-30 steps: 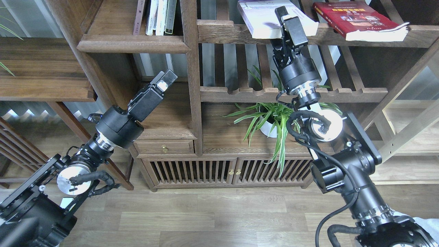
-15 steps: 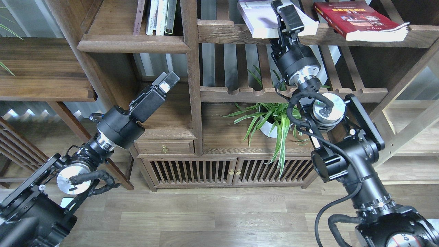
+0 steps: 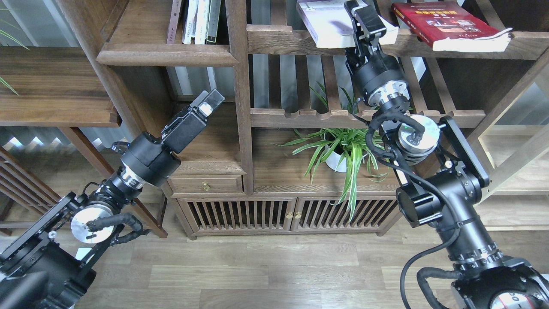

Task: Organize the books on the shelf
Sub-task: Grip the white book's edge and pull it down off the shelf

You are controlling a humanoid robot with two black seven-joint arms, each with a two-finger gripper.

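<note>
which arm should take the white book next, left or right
Right. The right gripper is already up at the white book on the slatted shelf. The left gripper hangs lower, beyond the wooden post.

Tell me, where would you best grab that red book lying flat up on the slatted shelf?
Probably by the near page edge of the red book, coming from the front. It lies flat with that corner sticking out past the rail, so one finger could likely slip under and one over. The right gripper is nearest, at the white book.
</note>
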